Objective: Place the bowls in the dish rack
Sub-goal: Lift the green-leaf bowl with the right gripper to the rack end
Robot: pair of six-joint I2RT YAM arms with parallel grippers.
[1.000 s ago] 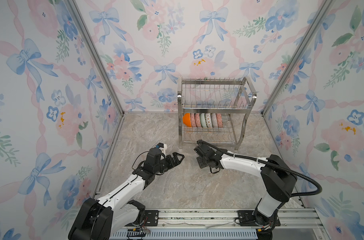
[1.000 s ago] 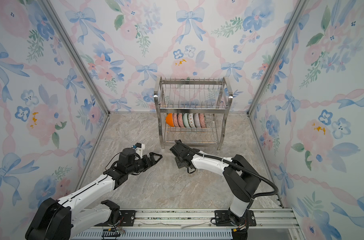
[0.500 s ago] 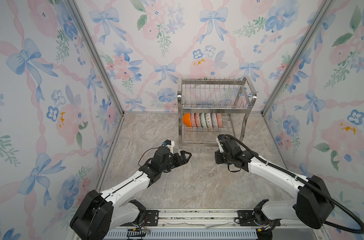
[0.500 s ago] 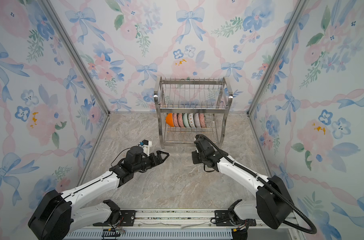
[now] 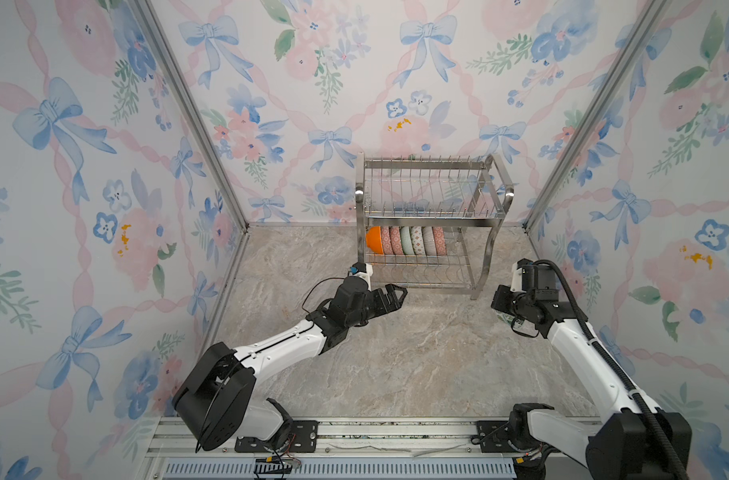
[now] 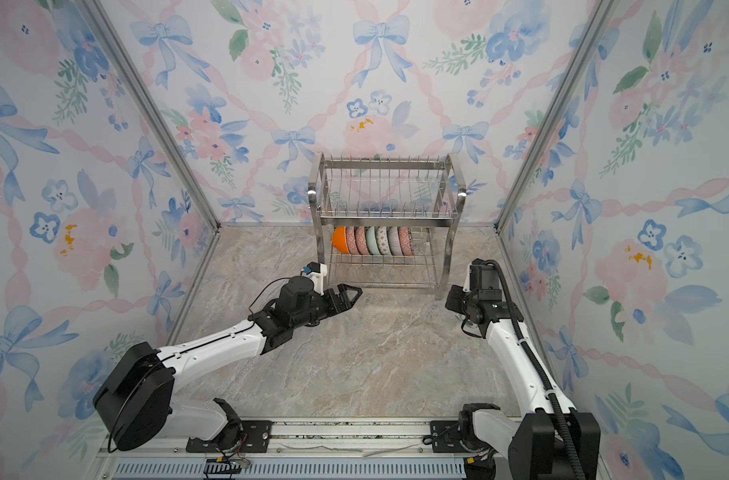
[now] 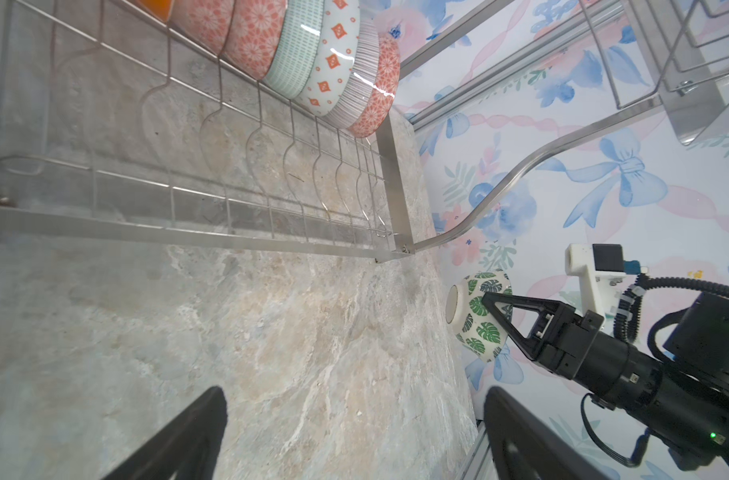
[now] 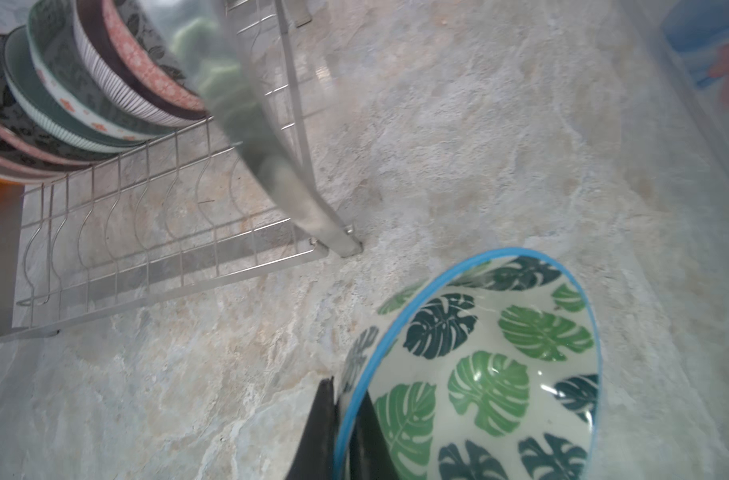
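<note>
The dish rack (image 5: 429, 208) (image 6: 385, 208) stands at the back of the marble floor. Several bowls (image 5: 404, 241) (image 6: 371, 240) stand on edge in a row in its lower tier, the orange one leftmost. My left gripper (image 5: 396, 293) (image 6: 352, 293) (image 7: 354, 415) is open with nothing in it, low in front of the rack's left front corner. My right gripper (image 5: 500, 305) (image 8: 346, 395) is shut on the blue rim of a green-leaf bowl (image 8: 500, 365) (image 7: 477, 316), held tilted just right of the rack's right front leg (image 8: 313, 208). In both top views the arm mostly hides this bowl.
Floral walls with slanted aluminium posts (image 5: 562, 137) close in both sides; the right wall is near my right gripper. A metal rail (image 5: 354, 440) carrying both arm bases runs along the front. The rack's lower wire shelf (image 7: 230, 195) has free slots in its front row.
My right arm has swung from the middle in front of the rack to its right side, carrying the leaf bowl. My left gripper has moved right and nearer the rack, still open.
</note>
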